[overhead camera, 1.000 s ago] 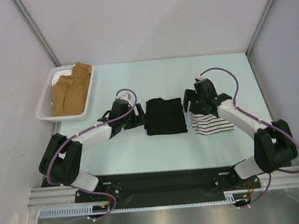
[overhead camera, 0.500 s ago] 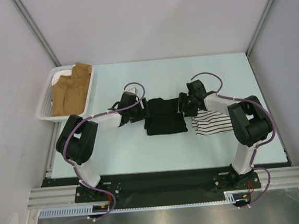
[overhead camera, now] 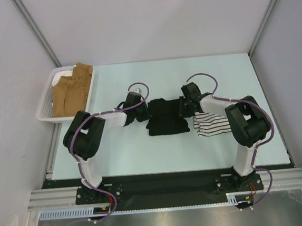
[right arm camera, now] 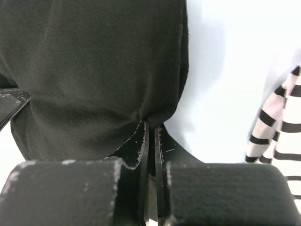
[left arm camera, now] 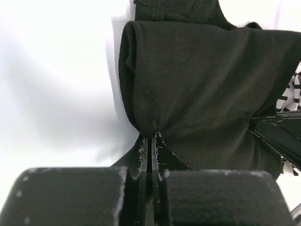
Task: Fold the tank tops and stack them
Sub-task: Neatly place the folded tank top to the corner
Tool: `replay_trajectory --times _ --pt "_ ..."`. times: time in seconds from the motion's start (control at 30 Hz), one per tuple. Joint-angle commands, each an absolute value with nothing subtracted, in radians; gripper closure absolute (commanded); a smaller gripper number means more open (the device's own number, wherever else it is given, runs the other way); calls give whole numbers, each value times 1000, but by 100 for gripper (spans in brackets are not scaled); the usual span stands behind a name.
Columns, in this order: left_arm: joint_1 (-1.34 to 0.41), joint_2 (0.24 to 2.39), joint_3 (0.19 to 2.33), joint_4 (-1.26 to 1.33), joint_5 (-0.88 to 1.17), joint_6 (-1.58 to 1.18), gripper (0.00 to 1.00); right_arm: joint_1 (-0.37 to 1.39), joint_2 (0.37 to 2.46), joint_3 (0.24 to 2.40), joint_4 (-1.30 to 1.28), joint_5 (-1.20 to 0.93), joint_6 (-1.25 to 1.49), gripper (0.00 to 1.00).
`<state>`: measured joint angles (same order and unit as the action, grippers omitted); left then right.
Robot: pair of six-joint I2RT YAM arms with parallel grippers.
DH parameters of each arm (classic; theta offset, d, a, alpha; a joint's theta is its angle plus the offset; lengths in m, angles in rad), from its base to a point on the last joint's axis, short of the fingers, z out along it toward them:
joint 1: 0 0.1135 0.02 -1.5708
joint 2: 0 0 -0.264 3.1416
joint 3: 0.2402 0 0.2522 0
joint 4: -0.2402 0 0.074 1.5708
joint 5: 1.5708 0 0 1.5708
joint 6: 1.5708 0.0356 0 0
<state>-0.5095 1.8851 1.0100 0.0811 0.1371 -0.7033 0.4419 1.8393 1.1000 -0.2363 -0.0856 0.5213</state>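
Black tank top (overhead camera: 166, 119): at the centre of the frame on the surface (overhead camera: 144, 156), a compact folded rectangle as we read it.
Striped tank top (overhead camera: 214, 124): just right of the black one, bunched and only loosely folded, not stacked.
Left to do: we judge a last fold or tidy of the black cloth, then setting one top on the other.
Left claw (left arm camera: 149, 136): pressed together, pinching the black cloth's left edge.
Right claw (right arm camera: 149, 126): pressed together, pinching its right edge, with striped cloth just beside it.
Arms: both reach low and inward from the bottom of the overhead view, wrists facing each other across the black cloth.
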Motion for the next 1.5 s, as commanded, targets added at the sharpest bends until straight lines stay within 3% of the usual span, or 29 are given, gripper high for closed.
replay_trajectory --times 0.0,0.6,1.23,1.47 --pt "-535 1892 1011 41 123 -695 100 457 1829 1161 -294 -3 489 100" --pt "-640 1640 1066 8 89 -712 100 439 1528 1180 -397 -23 457 100" --pt "-696 1724 1068 -18 126 -742 100 391 1499 1032 -388 -92 491 100" --pt "-719 1753 1091 -18 133 -762 100 370 1515 1098 -408 -98 463 100"
